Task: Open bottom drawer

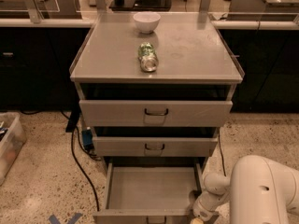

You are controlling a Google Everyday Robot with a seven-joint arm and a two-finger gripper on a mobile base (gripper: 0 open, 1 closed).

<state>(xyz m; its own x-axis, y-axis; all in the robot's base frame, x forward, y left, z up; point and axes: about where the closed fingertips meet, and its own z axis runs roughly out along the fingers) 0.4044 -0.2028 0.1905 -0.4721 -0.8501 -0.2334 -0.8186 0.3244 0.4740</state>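
In the camera view, the robot's white two-finger gripper (196, 217) sat at the lower edge, just beside the right front corner of the bottom drawer (150, 188), a low grey metal drawer with a plain grey inside. That drawer stood open, reaching leftward and away from the gripper. Whether the gripper clasped anything could not be told. Above it were the grey middle drawer (154, 146) and the taller grey top drawer (155, 112). Farther up, on the cabinet's flat grey top (196, 50), lay a green can (148, 57) on its side, with a white bowl (146, 22) beyond it.
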